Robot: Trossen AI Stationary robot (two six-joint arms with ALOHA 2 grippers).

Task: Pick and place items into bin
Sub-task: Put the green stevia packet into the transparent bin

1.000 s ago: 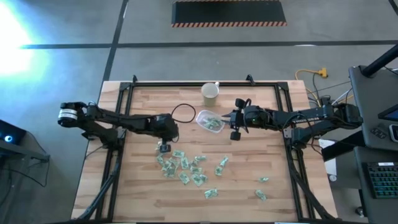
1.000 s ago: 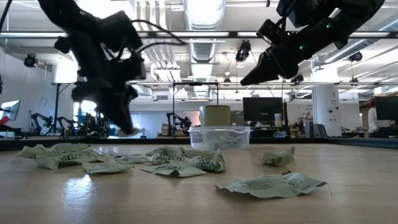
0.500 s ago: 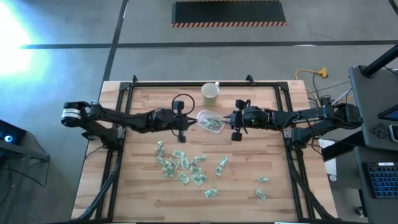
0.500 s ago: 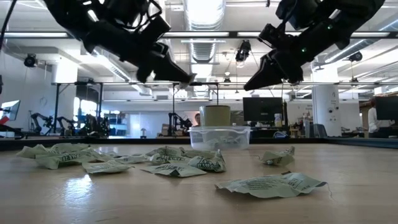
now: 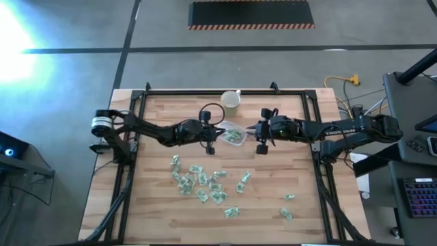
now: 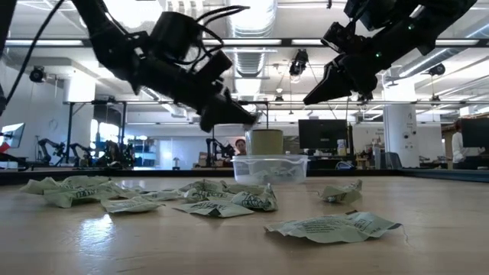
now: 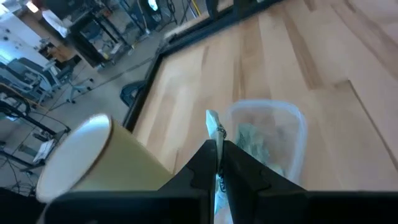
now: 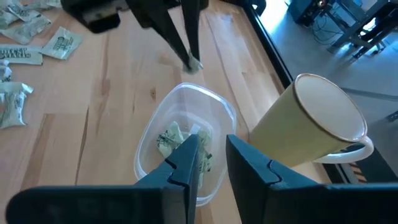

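Now the left gripper [image 7: 217, 163], pinching a packet [image 7: 215, 127] just short of the bin [image 7: 292, 121], should centre over it before releasing — the right gripper [image 8: 211, 152], empty and slightly parted, hovers opposite.

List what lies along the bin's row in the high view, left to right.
Left gripper pinching a packet → clear bin → right gripper, open.

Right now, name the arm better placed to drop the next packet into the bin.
Left. The left gripper is shut on a packet beside the bin. The right gripper hovers over the bin, open and empty.
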